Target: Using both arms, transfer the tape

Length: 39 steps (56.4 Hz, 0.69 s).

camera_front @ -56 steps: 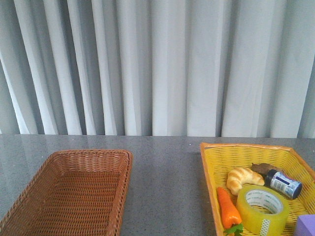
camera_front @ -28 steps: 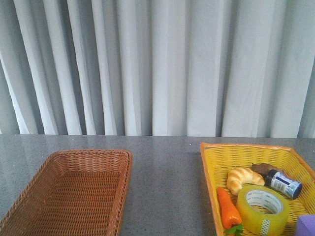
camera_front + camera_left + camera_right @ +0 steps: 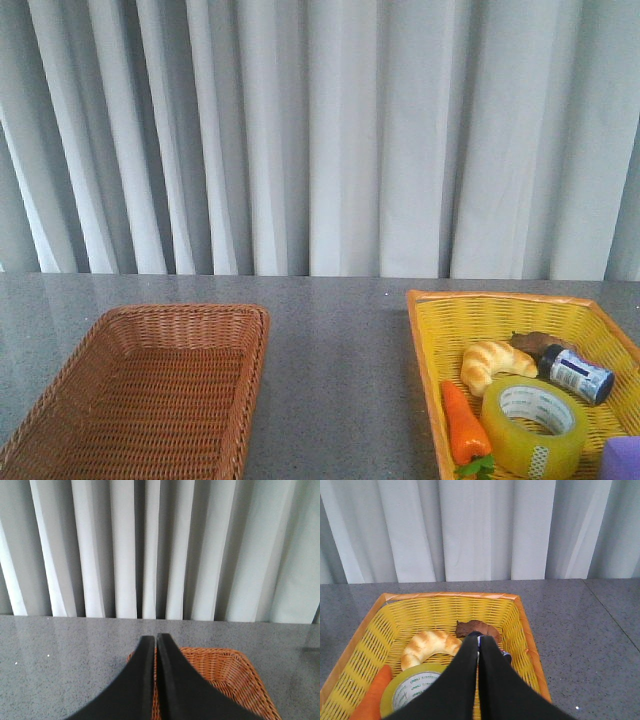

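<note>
Croissant (image 3: pixel 492 361), carrot (image 3: pixel 464 421) and bottle (image 3: pixel 574 372) in yellow basket (image 3: pixel 440 318)

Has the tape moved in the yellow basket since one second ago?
No. The tape keeps its place in the yellow basket, beside the carrot.

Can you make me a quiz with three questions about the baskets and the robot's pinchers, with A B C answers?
1. Where is the tape?
A. in the yellow basket
B. in the brown basket
C. on the bare table

2. How many baskets are on the table?
A. one
B. two
C. three

3. How is the right gripper now?
A. wide open
B. squeezing the tape
C. closed on nothing

Answers: 1 A, the roll lies beside the carrot inside the yellow basket. 2 B, one brown and one yellow. 3 C, its fingers meet above the basket with nothing between them; the left gripper looks the same.
</note>
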{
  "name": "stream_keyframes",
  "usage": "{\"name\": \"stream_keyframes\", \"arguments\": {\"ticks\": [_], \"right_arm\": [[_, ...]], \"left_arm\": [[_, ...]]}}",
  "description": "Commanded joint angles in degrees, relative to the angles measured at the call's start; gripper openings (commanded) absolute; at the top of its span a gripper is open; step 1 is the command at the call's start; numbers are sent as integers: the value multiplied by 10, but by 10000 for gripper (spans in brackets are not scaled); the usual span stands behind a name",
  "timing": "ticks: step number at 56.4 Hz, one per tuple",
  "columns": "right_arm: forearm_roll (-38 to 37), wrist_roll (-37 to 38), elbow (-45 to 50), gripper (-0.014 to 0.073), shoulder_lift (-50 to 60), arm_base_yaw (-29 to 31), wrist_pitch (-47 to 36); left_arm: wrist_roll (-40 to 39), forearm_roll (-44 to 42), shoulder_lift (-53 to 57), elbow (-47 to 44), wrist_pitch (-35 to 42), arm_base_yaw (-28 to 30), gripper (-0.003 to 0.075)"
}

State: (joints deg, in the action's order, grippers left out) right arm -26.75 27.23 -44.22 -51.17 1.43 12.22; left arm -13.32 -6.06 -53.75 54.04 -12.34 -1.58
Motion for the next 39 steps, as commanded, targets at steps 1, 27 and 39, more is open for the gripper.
{"name": "stream_keyframes", "arguments": {"ticks": [1,27,39], "right_arm": [[-11,4,-20,-4,3,0,-46],[-13,-2,-20,52,3,0,-53],[-13,-2,-20,239,3,-13,-38]], "left_arm": [[-7,4,6,20,48,-4,-6],[-7,4,6,20,52,-4,26],[-7,4,6,20,51,-4,158]]}}
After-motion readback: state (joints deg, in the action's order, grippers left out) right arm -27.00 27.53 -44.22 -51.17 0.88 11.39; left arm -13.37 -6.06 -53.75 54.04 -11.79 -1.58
